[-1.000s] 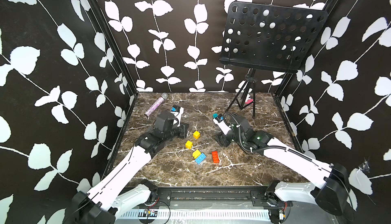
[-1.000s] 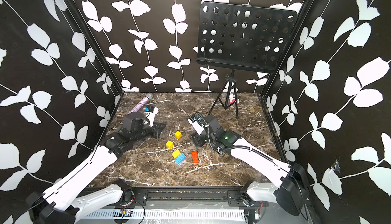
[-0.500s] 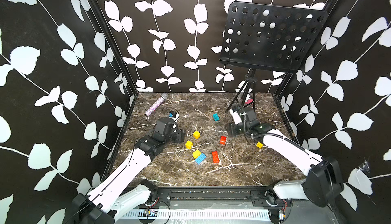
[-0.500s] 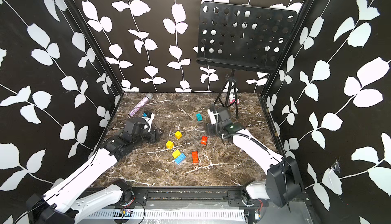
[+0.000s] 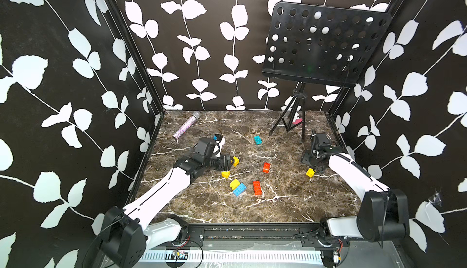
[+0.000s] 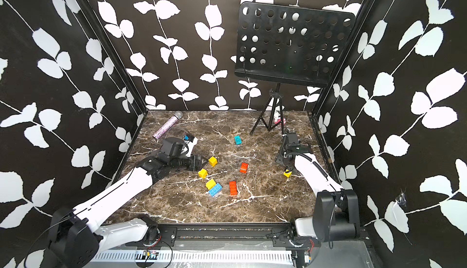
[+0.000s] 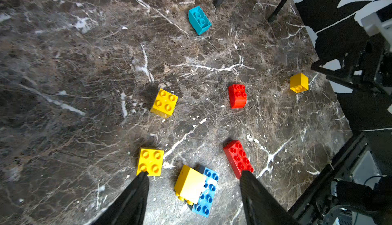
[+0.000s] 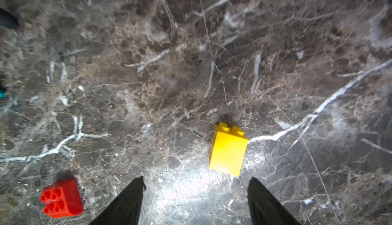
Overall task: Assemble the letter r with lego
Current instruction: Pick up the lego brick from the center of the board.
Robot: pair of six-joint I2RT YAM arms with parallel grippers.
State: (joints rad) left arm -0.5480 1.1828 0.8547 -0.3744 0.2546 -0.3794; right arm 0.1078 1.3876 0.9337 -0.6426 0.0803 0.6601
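Lego bricks lie loose on the marble table (image 5: 290,203). In both top views I see a teal brick (image 5: 257,140), a small red brick (image 5: 266,167), a long red brick (image 5: 257,187), and a yellow brick (image 5: 234,183) resting on the blue brick (image 5: 240,190). My left gripper (image 7: 194,173) is open and empty, well above the table at the left near two yellow bricks (image 5: 235,161) (image 5: 225,174). My right gripper (image 8: 196,181) is open at the right edge, just behind a yellow brick (image 8: 228,149) lying on its side.
A glittery purple microphone (image 5: 186,127) lies at the back left. A black music stand (image 5: 326,44) stands on tripod legs (image 5: 290,125) at the back right, with a small pink thing (image 5: 298,121) behind it. Patterned walls close three sides.
My right arm has swung from the table's middle back to the right edge, leaving the teal, small red and one yellow brick in view. My left gripper has turned toward the bricks.
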